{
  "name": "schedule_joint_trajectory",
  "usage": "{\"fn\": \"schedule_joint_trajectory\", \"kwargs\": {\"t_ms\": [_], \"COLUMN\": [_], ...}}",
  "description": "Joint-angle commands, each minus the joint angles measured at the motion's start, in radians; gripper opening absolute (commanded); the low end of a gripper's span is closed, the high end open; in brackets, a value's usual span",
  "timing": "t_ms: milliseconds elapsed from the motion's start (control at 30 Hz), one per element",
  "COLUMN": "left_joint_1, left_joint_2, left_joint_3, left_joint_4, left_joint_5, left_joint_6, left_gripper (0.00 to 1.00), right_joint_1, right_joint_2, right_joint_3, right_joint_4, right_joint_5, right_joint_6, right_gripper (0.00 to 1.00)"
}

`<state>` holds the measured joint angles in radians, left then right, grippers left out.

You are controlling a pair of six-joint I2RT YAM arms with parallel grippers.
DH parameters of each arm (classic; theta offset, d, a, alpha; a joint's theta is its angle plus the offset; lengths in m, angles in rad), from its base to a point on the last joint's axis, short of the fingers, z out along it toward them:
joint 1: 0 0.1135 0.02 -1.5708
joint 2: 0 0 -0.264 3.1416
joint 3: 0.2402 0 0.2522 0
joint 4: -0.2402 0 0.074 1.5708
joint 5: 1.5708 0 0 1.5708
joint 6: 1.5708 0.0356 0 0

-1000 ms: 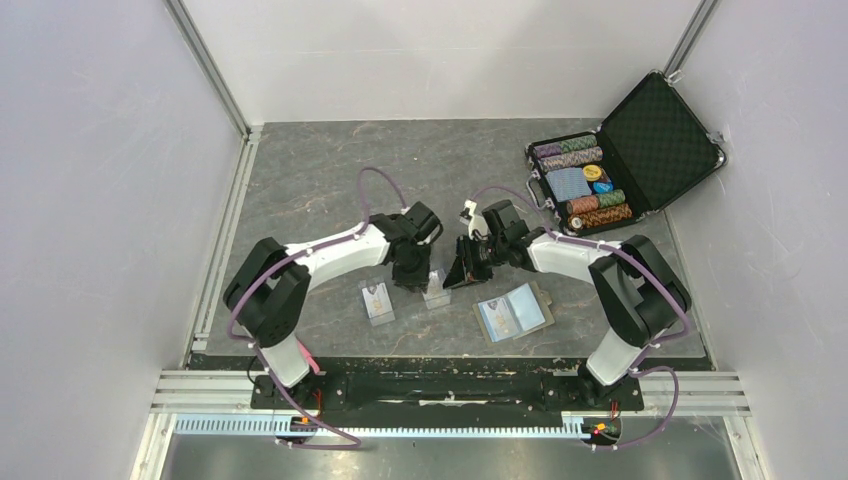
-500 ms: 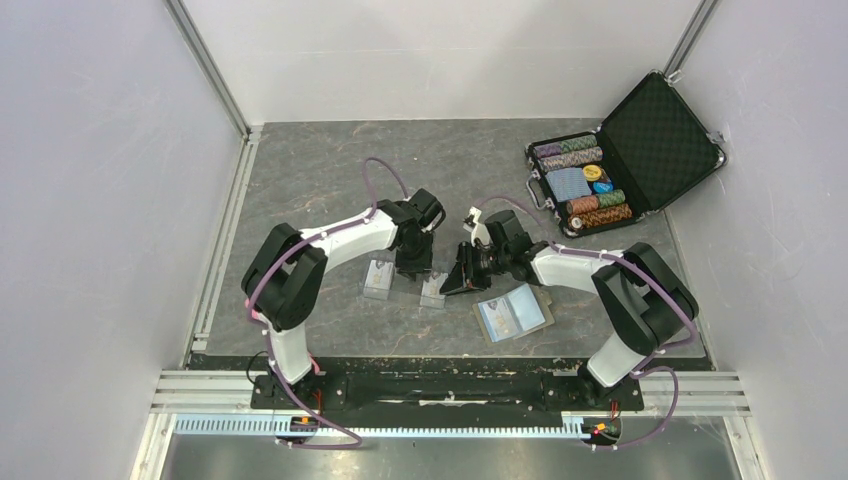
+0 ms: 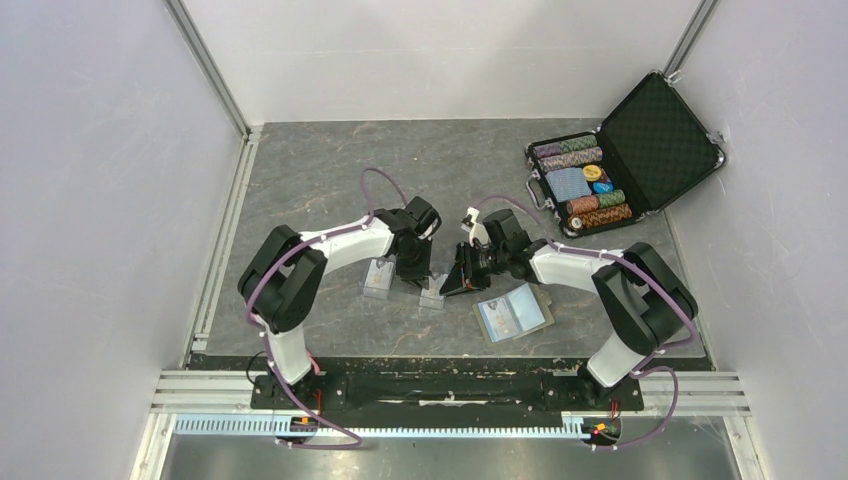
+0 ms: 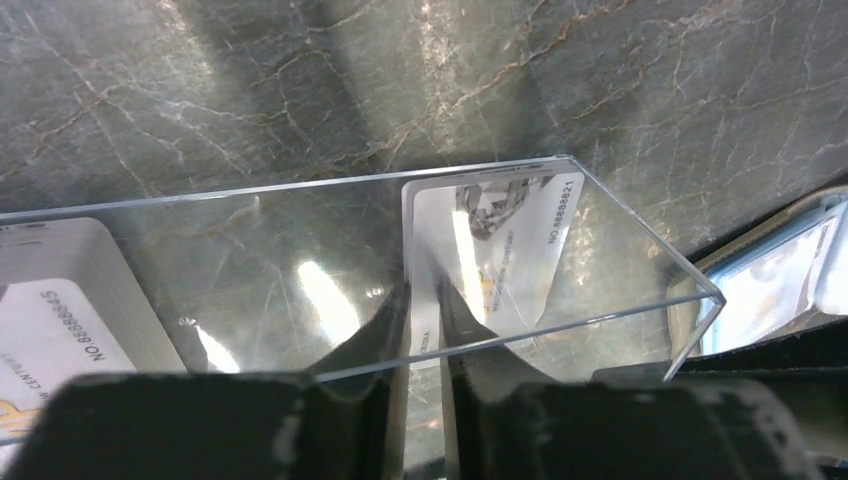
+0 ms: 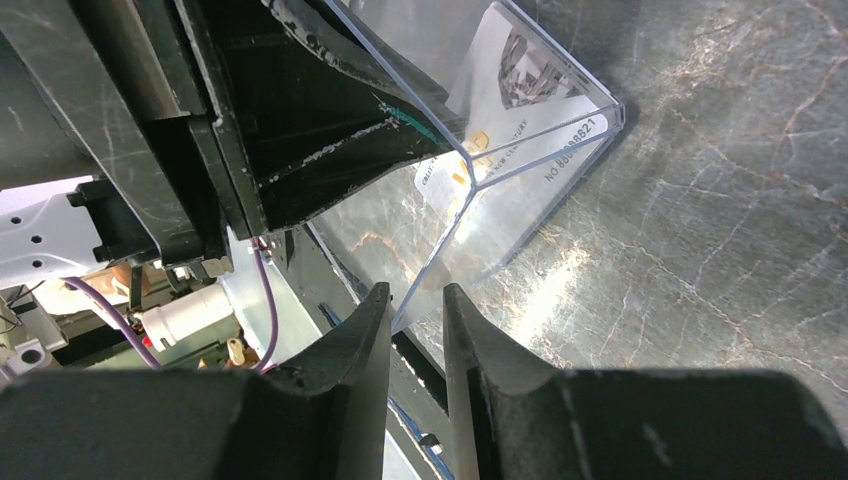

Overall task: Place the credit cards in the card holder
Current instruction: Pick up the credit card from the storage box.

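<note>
Extraction step, prob: both arms meet at table ctr over a clear case [image 4: 640, 255] that has one credit card [image 4: 500, 235] lying flat in one end. The left gripper [image 4: 425, 300] reaches down into the case, jaws drawn in narrow w/ the card's near edge running into the slit between them. That looks like a pinch on the card, though contact itself is hard to confirm thru the glare. The right gripper [image 5: 408, 300] comes in from 3 o'clock and is clamped on the case's corner wall, thin plastic edge sitting between its fingers. Likely reason: the case is light and slick, so it'd slide on the stone-pattern tabletop [image 3: 330, 180] unless pinned while the card gets lifted out. A stack of cards sits in the other end of the same clear case [image 3: 377, 280] at 9 o'clock, no gripper on it. The card holder [image 3: 513, 312] lies spread open, pale blue pockets up, near the clear case at approx 4 o'clock, so it's a short carry once a card is free. It's left open b/c a pocket mouth has to be reachable. A whitish card is seen in the left pocket. An open poker-chip case [image 3: 625, 150] sits well apart at 1 o'clock, not involved. Risks: the card flexing or slipping from a shallow edge grip, or the case tipping w/ the lift.
</note>
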<state>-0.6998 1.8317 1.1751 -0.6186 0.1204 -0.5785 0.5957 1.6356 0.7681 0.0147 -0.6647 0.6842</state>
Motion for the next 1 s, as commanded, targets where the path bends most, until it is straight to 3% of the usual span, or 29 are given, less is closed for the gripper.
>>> {"fn": "schedule_joint_trajectory", "kwargs": {"t_ms": [0,67,167,267,733,967], "left_joint_1": [-0.004,-0.013,-0.031,-0.048,-0.084,-0.111], "left_joint_2": [-0.008,-0.008,-0.002,0.007,-0.001,0.056], "left_joint_3": [-0.027,-0.005,0.039,0.076,0.128,0.180], "left_joint_4": [0.069,0.047,-0.002,-0.036,-0.080,-0.147], "left_joint_5": [0.048,0.039,0.007,-0.004,-0.026,-0.059], "left_joint_6": [-0.015,-0.006,0.007,0.022,0.033,0.070], "left_gripper": [0.16,0.10,0.09,0.24,0.19,0.25], "right_joint_1": [0.015,0.014,0.015,0.015,0.014,0.015], "right_joint_2": [0.003,0.005,0.006,0.006,0.000,-0.001], "right_joint_3": [0.037,0.036,0.037,0.039,0.036,0.033], "right_joint_4": [0.010,0.010,0.010,0.008,0.007,0.007], "right_joint_5": [-0.061,-0.061,-0.061,-0.062,-0.062,-0.061], "right_joint_6": [-0.019,-0.020,-0.020,-0.023,-0.025,-0.026], "right_gripper": [0.25,0.24,0.24,0.24,0.24,0.24]}}
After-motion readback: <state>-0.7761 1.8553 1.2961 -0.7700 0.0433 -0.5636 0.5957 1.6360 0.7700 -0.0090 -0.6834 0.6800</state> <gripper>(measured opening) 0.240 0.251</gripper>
